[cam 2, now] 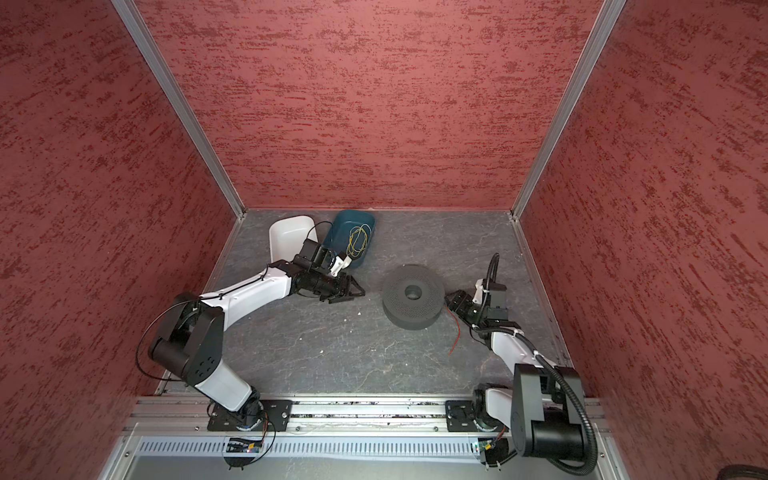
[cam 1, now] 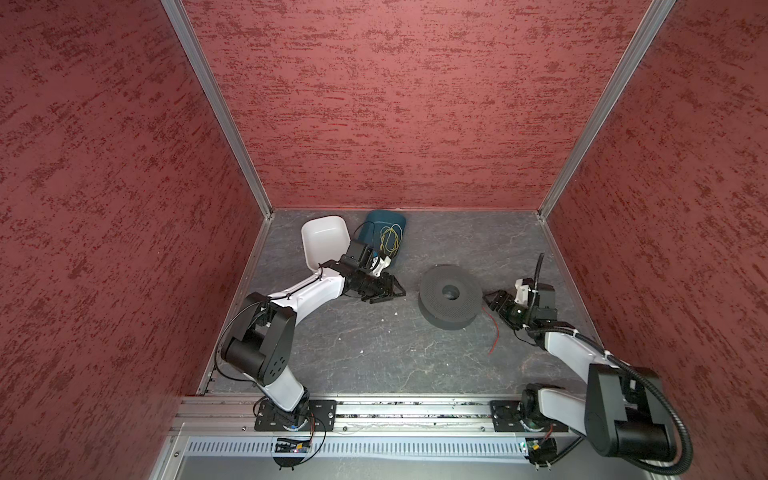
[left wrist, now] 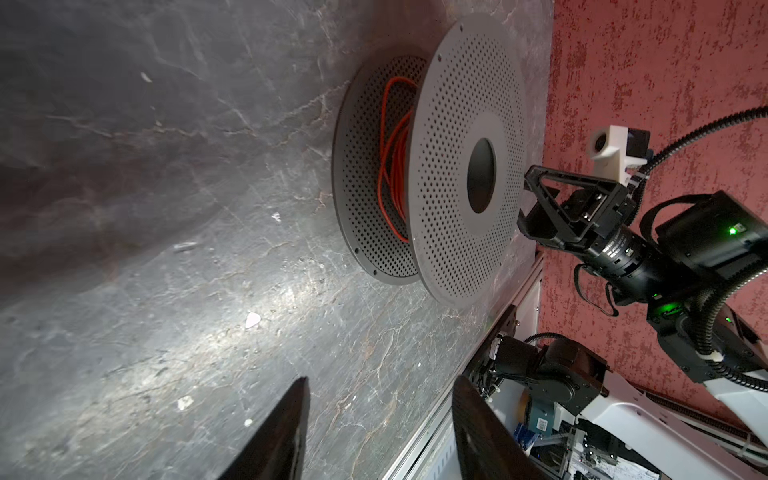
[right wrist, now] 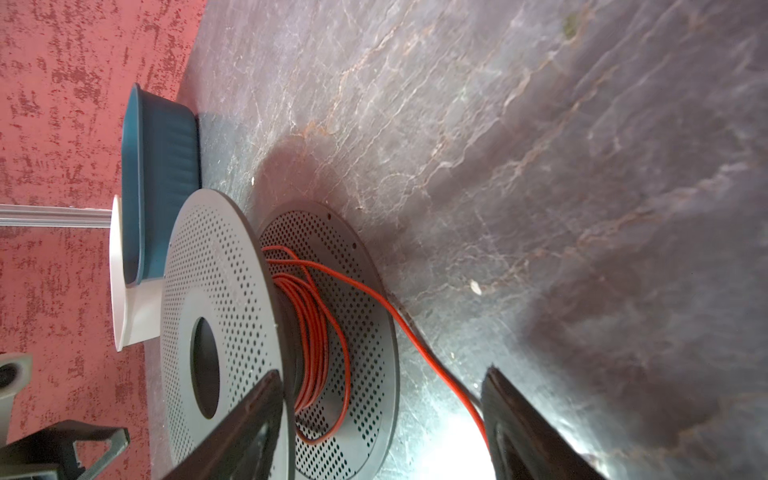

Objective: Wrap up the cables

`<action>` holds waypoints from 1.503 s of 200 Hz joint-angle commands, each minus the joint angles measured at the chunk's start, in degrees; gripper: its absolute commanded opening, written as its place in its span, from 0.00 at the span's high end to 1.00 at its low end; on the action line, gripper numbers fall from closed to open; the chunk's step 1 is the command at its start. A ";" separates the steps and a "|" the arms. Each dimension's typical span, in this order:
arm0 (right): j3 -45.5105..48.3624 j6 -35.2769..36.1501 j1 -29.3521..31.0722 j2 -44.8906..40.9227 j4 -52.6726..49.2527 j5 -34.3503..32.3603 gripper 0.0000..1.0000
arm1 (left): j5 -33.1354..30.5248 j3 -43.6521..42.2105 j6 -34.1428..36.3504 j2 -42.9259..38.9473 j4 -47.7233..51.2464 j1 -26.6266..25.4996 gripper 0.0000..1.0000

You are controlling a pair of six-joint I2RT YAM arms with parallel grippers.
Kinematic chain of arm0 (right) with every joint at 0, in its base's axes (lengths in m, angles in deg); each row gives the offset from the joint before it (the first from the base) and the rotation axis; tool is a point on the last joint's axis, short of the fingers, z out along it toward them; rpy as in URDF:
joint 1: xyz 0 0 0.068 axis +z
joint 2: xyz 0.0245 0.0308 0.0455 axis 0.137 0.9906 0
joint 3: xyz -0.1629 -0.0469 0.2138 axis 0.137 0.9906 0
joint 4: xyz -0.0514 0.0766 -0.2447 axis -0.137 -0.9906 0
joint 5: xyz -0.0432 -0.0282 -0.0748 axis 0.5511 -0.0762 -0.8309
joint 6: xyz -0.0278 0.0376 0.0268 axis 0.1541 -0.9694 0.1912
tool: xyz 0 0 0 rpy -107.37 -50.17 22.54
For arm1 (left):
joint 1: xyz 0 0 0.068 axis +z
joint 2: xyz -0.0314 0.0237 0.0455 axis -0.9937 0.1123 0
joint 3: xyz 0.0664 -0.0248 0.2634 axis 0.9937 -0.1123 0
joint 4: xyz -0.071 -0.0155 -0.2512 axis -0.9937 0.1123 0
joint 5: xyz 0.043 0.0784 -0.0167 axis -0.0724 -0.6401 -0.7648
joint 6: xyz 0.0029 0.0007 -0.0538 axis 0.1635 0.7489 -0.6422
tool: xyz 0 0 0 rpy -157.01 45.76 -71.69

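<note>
A grey perforated spool (cam 1: 449, 297) (cam 2: 411, 297) lies flat on the table. Red cables (left wrist: 395, 166) (right wrist: 316, 332) are wound loosely round its hub. One loose red strand (right wrist: 415, 332) leaves the spool and trails over the table (cam 1: 494, 332) (cam 2: 455, 332). My right gripper (cam 1: 490, 302) (cam 2: 451, 301) (right wrist: 382, 378) is open at the spool's right rim; the loose strand passes between its jaws, close to one finger, ungripped. My left gripper (cam 1: 388, 294) (cam 2: 349, 296) (left wrist: 380, 386) is open and empty, a short way left of the spool.
A white bin (cam 1: 322, 241) and a blue bin (cam 1: 386, 224) holding yellow-green wires (cam 1: 390, 239) stand at the back left, behind the left arm. Red walls close three sides. A metal rail (cam 1: 395, 411) runs along the front edge.
</note>
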State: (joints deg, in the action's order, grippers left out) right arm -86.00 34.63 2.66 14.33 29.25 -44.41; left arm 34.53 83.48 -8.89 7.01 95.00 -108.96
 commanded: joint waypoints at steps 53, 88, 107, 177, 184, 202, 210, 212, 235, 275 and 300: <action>-1.47 2.62 -0.29 -3.06 0.59 -1.85 0.23 | -3.61 0.10 3.54 -7.54 0.24 4.86 0.32; -2.68 4.01 -0.25 -4.39 -2.51 -4.41 0.23 | -5.44 0.59 4.43 -10.55 2.68 7.17 0.21; -2.27 5.07 -0.25 -5.32 -2.81 -5.01 0.23 | -7.68 0.80 5.18 -12.61 4.89 8.95 0.08; -5.87 6.89 -0.25 -8.59 2.74 -10.82 0.15 | -34.27 -4.08 6.11 -20.99 0.18 14.68 0.01; -6.34 7.04 -0.25 -8.76 3.36 -12.23 0.15 | -38.82 -5.86 7.76 -22.15 -2.49 14.77 0.01; -7.14 6.33 -0.24 -9.96 3.91 -16.24 0.09 | -48.32 -12.88 13.93 -25.77 -12.96 14.42 0.00; -6.84 6.00 -0.24 -10.72 5.14 -17.62 0.08 | -51.18 -15.93 17.17 -26.67 -17.52 14.54 0.01; -6.73 6.00 -0.24 -10.87 5.53 -17.92 0.07 | -51.49 -16.63 18.01 -26.79 -18.62 14.63 0.01; -5.44 7.92 -0.19 -12.79 10.56 -21.80 0.01 | -54.26 -23.60 27.45 -25.07 -31.45 15.53 0.00; 3.49 15.75 -0.20 -13.92 31.12 -26.89 0.01 | -54.16 -33.81 33.70 -16.01 -57.46 16.09 0.00; 5.87 22.61 -0.21 -11.35 36.04 -28.41 0.02 | -54.02 -36.71 35.58 -11.27 -68.84 15.65 0.00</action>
State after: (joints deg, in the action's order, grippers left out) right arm -82.08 48.79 2.66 1.09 53.67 -68.61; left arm -18.23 48.44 21.73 -6.83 45.31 -93.18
